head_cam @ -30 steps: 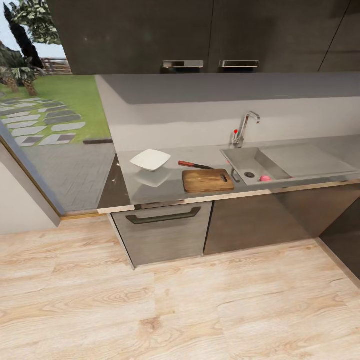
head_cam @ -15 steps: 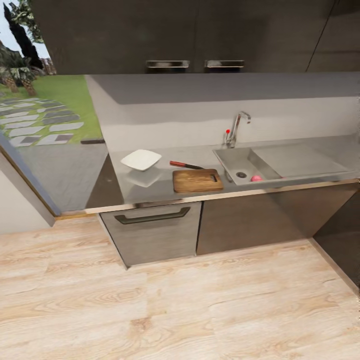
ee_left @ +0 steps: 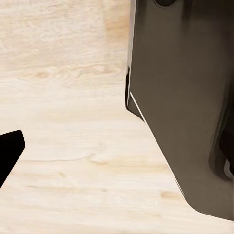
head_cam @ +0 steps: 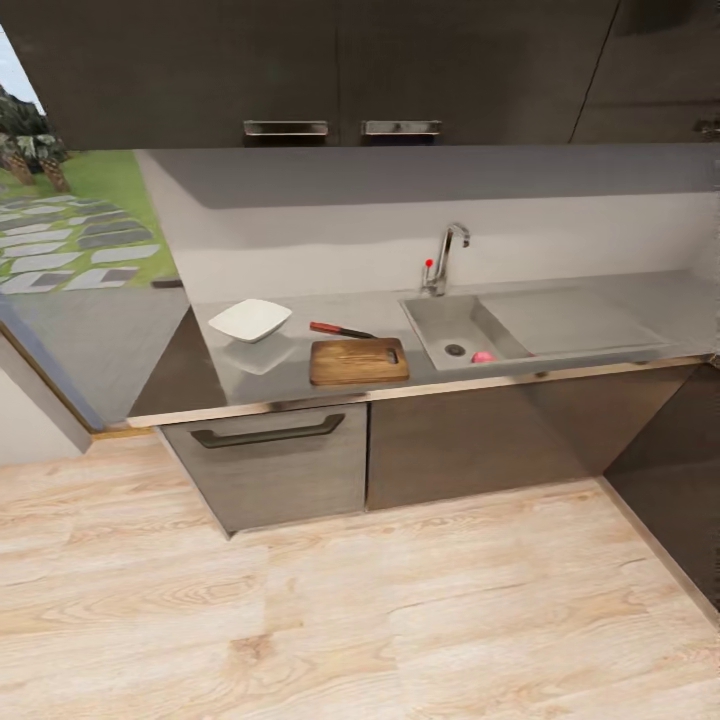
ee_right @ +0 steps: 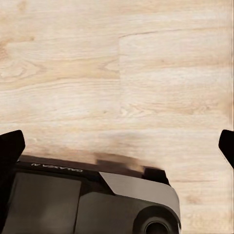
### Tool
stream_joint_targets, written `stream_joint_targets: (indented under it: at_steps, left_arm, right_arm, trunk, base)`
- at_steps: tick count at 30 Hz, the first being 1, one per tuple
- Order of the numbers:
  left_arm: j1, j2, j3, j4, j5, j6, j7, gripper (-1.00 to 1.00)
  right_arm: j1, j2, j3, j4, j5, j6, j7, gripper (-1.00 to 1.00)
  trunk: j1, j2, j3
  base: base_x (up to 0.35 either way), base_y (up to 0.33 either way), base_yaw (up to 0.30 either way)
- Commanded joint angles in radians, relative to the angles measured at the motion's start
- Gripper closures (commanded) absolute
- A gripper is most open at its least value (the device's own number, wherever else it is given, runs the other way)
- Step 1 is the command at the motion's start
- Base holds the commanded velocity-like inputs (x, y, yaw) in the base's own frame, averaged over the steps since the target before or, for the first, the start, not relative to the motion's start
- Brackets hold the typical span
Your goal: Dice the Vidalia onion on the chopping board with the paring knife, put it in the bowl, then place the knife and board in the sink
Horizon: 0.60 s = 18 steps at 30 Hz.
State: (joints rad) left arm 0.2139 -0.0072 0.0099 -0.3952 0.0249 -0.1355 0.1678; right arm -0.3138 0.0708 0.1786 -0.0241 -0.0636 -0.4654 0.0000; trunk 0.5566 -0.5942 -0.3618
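Note:
The head view shows the glossy grey countertop (head_cam: 300, 385) from a distance. In the light-grey sink (head_cam: 440, 322), near the round drain, the Vidalia onion (head_cam: 483, 357) lies as a small pinkish-pale ball. Left of the sink is the brown chopping board (head_cam: 358, 361), its handle slot towards the sink. Just behind the board rests the red-handled paring knife (head_cam: 340, 330). Further left stands the white bowl (head_cam: 250, 320). In the right wrist view, my right gripper (ee_right: 118, 146) is open over the wooden floor. In the left wrist view, one dark fingertip (ee_left: 9, 151) of my left gripper sits far out to the side.
A chrome tap (head_cam: 445, 258) with a red-tipped lever stands behind the sink, and a drainboard (head_cam: 570, 320) extends to its right. Dark cabinets and a drawer (head_cam: 265, 465) sit below the counter, with wall cabinets above. Light wooden floor (head_cam: 360, 610) lies in front. My dark base (ee_left: 185, 97) appears in both wrist views.
The whole head picture has slid left, so the camera has moved. The bowl, knife, board and onion keep their places on the counter and in the sink.

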Motion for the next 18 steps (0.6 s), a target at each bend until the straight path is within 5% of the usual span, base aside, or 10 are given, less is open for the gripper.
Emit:
stream_joint_targets:
  at_steps: [1, 18]
  left_arm:
    - [0.001, 0.0, 0.001, -0.002, 0.003, -0.001, 0.002, -1.0]
    - [0.001, -0.003, -0.001, -0.002, 0.002, -0.002, 0.002, -1.0]
  right_arm:
    - [-0.001, 0.0, 0.007, 0.001, -0.007, -0.003, 0.0, -1.0]
    - [-0.001, 0.0, 0.007, 0.001, -0.005, -0.004, -0.003, -1.0]
  trunk:
    - [0.0, -0.001, -0.001]
    - [0.0, -0.001, 0.009]
  base:
    - [0.0, -0.308, 0.0]
    - [0.0, -0.308, 0.0]
